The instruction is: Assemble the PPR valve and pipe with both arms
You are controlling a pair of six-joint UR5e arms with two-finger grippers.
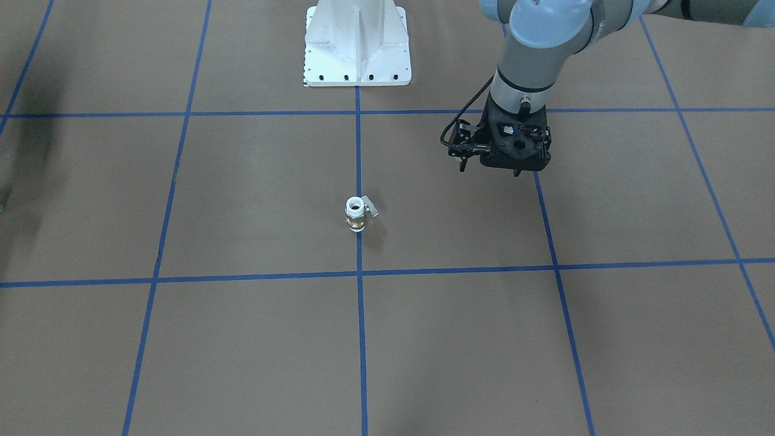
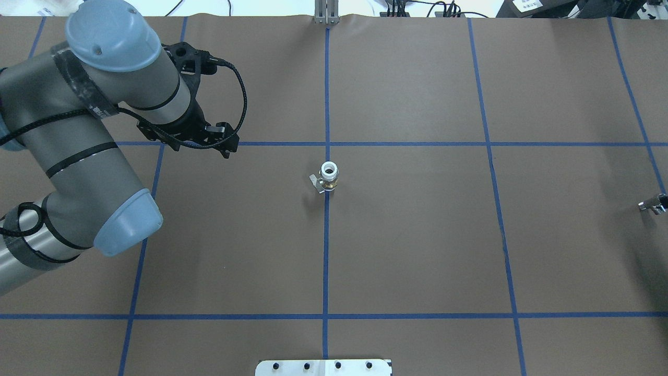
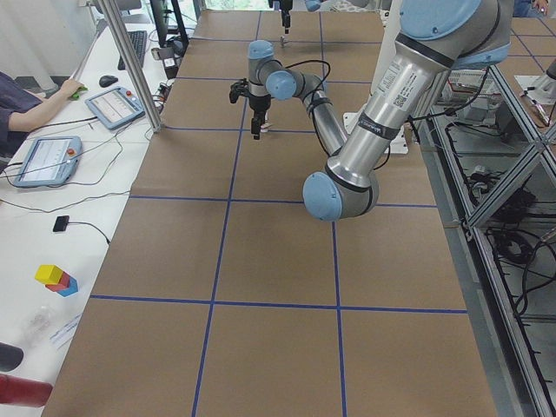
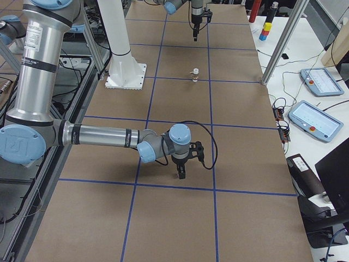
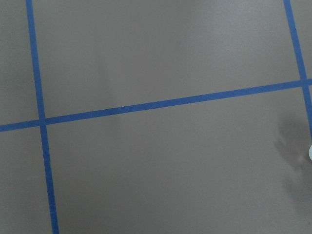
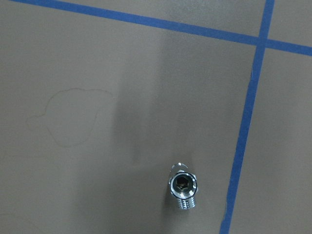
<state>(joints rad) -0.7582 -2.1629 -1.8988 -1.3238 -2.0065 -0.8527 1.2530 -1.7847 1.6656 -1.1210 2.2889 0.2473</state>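
Observation:
The PPR valve (image 1: 357,213) stands upright on the table's centre line, white collar up, brass middle, silver lever sideways; it also shows in the overhead view (image 2: 329,177) and the right side view (image 4: 194,73). My left gripper (image 1: 499,163) hangs apart from it, above bare table (image 2: 190,138); it is open. The pipe (image 6: 184,186), a short silver-grey stub with a dark bore, sits on the table at the far right (image 2: 652,204). My right gripper (image 4: 181,173) hovers near it and points down; I cannot tell its state.
The white bolted pedestal (image 1: 357,45) stands at the robot's side of the table. Blue tape lines (image 2: 326,261) cross the brown table. Tablets (image 3: 48,161) and coloured blocks (image 3: 56,278) lie on the operators' bench beside it.

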